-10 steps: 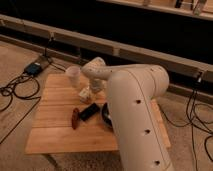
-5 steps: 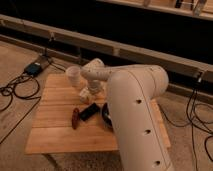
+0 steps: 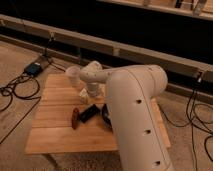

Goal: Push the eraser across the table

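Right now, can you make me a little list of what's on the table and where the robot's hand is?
table: light wooden slats
eraser: flat black block, near the table's middle
gripper: low over the table, between cup and eraser; contact with eraser unclear
cup: pale, near the far edge
brown object: reddish-brown oblong, just left of the eraser
bowl: dark, mostly hidden by the white arm

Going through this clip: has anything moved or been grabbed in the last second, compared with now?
Only the arm has moved a little, and nothing was taken hold of or let go. The gripper stays low over the table, just behind the eraser, with no contact visible. The eraser, the reddish-brown object and the cup lie where they were.
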Tool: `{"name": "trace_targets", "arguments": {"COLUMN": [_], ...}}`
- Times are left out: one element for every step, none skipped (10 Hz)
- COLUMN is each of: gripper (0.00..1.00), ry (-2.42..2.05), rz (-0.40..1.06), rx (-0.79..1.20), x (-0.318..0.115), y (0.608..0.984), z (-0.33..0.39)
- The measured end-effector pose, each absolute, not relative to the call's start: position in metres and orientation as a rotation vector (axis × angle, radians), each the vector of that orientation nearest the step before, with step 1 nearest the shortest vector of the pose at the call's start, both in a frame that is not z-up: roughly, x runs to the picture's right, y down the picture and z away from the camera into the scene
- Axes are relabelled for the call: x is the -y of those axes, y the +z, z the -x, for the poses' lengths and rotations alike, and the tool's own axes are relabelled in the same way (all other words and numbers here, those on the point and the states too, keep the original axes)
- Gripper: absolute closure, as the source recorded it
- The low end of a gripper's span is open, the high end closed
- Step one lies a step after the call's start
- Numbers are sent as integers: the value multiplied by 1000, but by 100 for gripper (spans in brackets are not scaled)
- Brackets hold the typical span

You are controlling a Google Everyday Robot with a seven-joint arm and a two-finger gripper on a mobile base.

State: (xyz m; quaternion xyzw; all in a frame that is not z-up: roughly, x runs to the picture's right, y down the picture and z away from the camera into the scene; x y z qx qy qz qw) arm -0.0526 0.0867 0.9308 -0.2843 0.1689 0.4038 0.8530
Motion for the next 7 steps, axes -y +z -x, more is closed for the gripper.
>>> {"name": "trace_targets", "arguments": {"gripper": [35,35,35,35,35,35,35], "ry": [843,836,830,822,818,810,805], "rz": [603,607,613,621,626,635,641], "rx": [-360,-363,-365,-366,-366,-365,-363], "x": [-90,-93,-96,-100,-102,-107,-111], "y": [928,925,921,917,913,908,903], "z": [52,52,53,54,55,58,60]}}
